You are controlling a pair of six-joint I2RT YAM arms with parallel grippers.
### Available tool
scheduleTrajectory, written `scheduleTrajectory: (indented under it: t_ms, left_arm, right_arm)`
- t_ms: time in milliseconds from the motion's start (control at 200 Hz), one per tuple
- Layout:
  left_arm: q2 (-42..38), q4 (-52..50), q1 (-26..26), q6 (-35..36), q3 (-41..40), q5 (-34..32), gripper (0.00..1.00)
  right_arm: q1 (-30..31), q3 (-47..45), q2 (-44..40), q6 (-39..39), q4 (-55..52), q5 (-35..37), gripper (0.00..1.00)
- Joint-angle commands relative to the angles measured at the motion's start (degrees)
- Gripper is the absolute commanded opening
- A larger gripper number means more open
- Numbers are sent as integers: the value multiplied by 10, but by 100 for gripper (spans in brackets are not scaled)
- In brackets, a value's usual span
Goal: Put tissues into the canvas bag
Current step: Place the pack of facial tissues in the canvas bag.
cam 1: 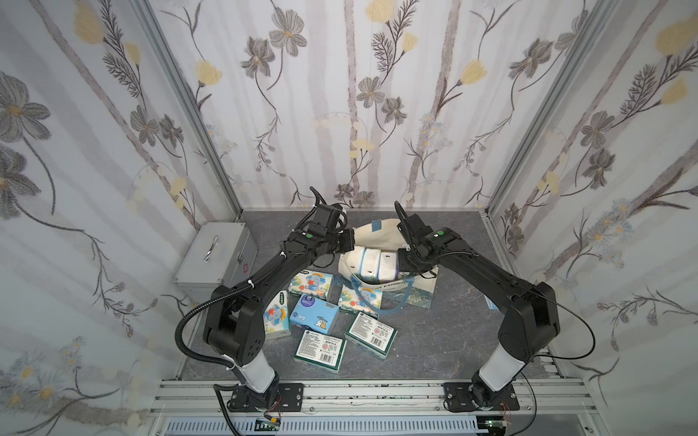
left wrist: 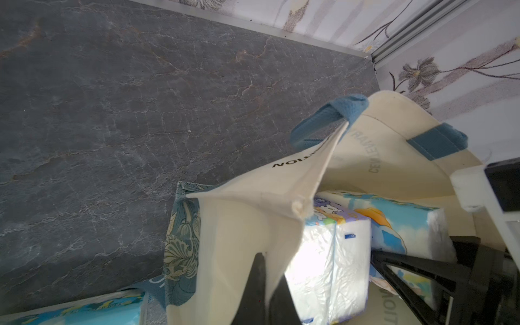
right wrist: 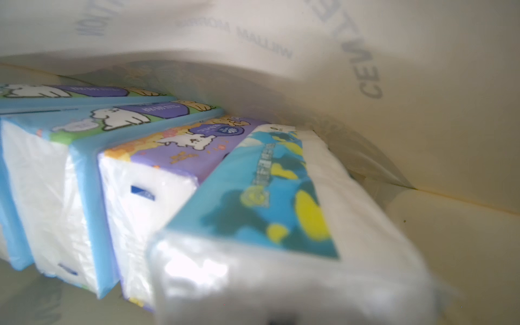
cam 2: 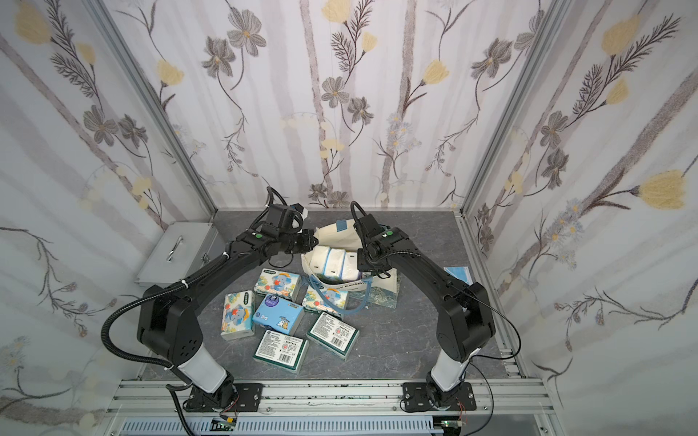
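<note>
The cream canvas bag [cam 1: 364, 231] stands open at the table's back middle, seen in both top views, with blue strap handles. My left gripper [left wrist: 263, 289] is shut on the bag's near-left wall [left wrist: 253, 219], with cream fabric pinched between its black fingers. My right gripper [cam 1: 400, 262] reaches into the bag from the right, part open at a blue-printed tissue pack [right wrist: 281, 197] that hides its jaws. Three more packs [right wrist: 126, 157] stand side by side inside the bag [cam 2: 332, 260]. Several loose tissues lie in front of it: elephant-print packs [cam 1: 311, 283], a light blue one [cam 1: 313, 313] and two green-edged ones [cam 1: 321, 349].
A grey metal case [cam 1: 215, 256] with a handle sits at the back left beside my left arm. A flat blue face mask [cam 2: 459, 273] lies at the right behind my right arm. Flowered walls close in three sides, and an aluminium rail [cam 1: 359, 392] runs along the front.
</note>
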Motion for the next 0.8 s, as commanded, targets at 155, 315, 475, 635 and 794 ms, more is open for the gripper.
scheduleTrajectory:
  t_ms: [155,315,475,635,794]
  left_arm:
    - [9,-28,1,-4,-4,17,0]
    - [11,-24,1,-7,-4,28,0]
    - [11,-25,0,-4,-4,27,0]
    - [5,-35,2,9,-2,10,0]
    - [-7,-43,15,5,-1,-13,0]
  right_arm:
    - [-6,12,42,-21,49,-40,57]
    - [-9,21,49,-22,62,-71,57]
    - [-14,53,55,-24,67,-100,67]
    - [-34,68,29,-45,54,-106,84]
    - [-54,64,11,-54,43,-153,88]
